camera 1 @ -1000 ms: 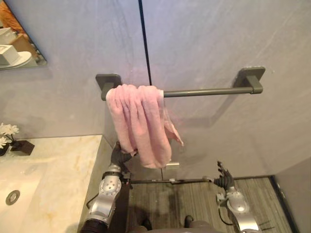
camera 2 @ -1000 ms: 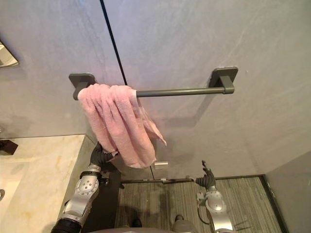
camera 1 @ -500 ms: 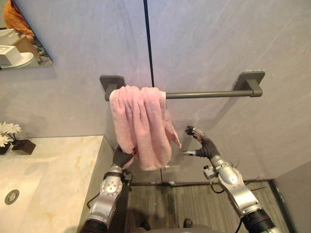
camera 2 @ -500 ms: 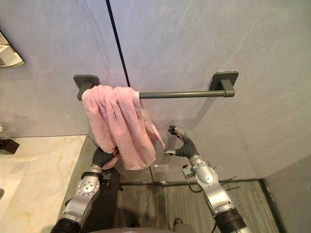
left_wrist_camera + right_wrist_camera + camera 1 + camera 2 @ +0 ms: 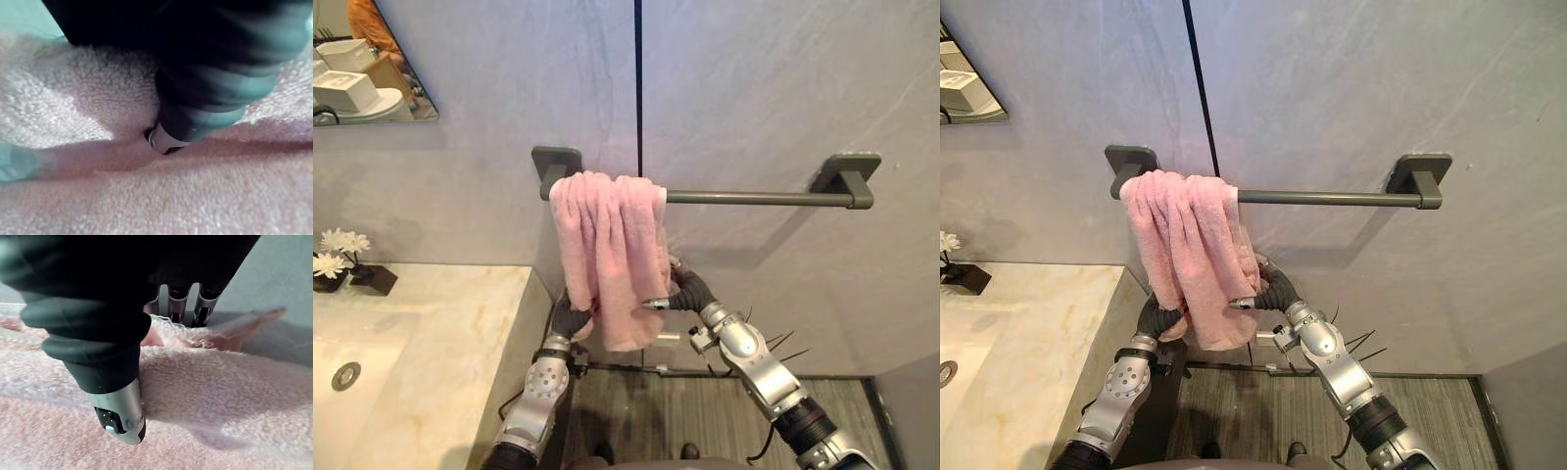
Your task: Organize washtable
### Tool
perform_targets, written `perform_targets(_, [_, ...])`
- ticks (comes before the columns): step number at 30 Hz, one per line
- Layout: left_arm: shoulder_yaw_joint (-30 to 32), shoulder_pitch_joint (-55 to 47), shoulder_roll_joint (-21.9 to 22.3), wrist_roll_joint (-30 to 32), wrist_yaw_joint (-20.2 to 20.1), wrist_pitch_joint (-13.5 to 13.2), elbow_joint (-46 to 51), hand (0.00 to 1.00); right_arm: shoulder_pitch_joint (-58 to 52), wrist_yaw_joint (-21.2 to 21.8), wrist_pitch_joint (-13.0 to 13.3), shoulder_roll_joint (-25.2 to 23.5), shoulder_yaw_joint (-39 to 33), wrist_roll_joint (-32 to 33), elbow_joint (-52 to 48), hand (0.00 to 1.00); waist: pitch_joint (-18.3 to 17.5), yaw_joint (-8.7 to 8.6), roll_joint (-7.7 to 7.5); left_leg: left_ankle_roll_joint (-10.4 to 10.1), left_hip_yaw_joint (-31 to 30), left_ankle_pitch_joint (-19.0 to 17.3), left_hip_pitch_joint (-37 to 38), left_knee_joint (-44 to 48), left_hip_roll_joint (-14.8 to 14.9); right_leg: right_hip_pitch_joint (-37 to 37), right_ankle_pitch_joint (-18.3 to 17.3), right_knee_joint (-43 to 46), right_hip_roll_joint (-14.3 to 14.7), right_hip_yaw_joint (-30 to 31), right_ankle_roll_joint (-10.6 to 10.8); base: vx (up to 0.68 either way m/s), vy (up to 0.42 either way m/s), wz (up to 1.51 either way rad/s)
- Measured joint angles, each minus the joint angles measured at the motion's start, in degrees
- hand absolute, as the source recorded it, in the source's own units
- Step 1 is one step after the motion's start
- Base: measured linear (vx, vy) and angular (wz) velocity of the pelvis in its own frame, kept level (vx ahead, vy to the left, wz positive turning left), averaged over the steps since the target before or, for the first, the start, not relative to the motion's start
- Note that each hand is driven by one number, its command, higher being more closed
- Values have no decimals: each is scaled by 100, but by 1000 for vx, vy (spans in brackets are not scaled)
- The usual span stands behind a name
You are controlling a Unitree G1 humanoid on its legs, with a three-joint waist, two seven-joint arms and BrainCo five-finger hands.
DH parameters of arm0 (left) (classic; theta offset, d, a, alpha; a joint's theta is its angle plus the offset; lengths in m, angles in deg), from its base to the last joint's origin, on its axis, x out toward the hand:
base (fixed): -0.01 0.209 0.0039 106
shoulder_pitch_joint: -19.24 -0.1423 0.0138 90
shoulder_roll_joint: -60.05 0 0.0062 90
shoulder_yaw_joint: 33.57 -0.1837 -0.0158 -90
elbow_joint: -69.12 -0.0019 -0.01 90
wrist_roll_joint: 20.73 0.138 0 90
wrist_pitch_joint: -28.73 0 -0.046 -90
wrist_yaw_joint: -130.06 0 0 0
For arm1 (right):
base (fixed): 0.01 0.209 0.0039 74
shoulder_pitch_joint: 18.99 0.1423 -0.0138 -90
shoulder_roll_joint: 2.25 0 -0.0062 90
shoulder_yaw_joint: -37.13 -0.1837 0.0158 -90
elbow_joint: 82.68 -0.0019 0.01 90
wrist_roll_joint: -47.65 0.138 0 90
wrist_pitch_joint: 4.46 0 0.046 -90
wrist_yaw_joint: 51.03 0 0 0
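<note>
Towel [image 5: 607, 245], pink and bunched into thick folds, has its lower end between both hands. Nearest, the left hand [image 5: 570, 318] rises from the lower left beside the countertop's edge and clasps the towel's lower left corner. Its wrist view shows the thumb [image 5: 168, 137] pushed into a fold of the pile, with cloth pressed all round it. The right hand [image 5: 690, 292] reaches in from the lower right and is closing around the towel's right edge just above the bottom hem. In its wrist view the thumb [image 5: 122, 416] lies on the front of the cloth and the fingers [image 5: 176, 303] curl behind it. Below the arms lies a grey striped floor [image 5: 705, 411]. To the left, a pale marble countertop [image 5: 440, 333] holds a sunken sink [image 5: 362, 392] with a round drain. At its back corner white flowers [image 5: 333, 253] stand in a dark block. Further back, the towel hangs draped over the left end of a dark grey towel bar [image 5: 754, 198], hard by the left bracket. The bar is fixed to a grey stone-look wall [image 5: 783, 88] split by a thin dark vertical seam. A mirror [image 5: 372, 59] sits at the wall's upper left.
</note>
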Motion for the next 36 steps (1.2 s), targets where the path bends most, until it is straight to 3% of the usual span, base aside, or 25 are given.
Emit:
perform_targets(7, [3,3,53,-2,-1,0,0,100,19,-83,-19,-52,-89,-75,310,100,-9,52,-14,7,-20,7,-8,8,5,14,1,-9,6,-14,-4,-11,-3,1])
perform_targets(12, [65,-10,58,-3,-4,0,2,100,-158,-126,-22,-76,-737,-118,310,100,-31,151,-52,9,-18,7,0,6,8,15,2,-5,8,-8,-4,-7,-1,0])
perform_targets(19, [137,-34,197,-2,-185,-10,232,100,-728,-207,-4,-464,-1615,-125,4,100,-69,140,-129,9,2,7,54,-20,6,47,1,-3,3,10,-3,-4,0,0])
perform_targets(30, [132,3,688,-2,-548,-107,438,100,-1247,-235,-3,-909,-2530,-306,-480,100,-65,-192,-138,4,77,-1,116,-131,5,-24,-56,65,5,80,30,-6,-2,-3])
perform_targets(36, [118,208,840,-1,-621,-98,437,100,-1265,-347,-2,-1081,-2794,-305,-559,100,-60,-276,-130,9,157,-32,116,-141,1,-82,-77,74,4,183,47,12,2,-8])
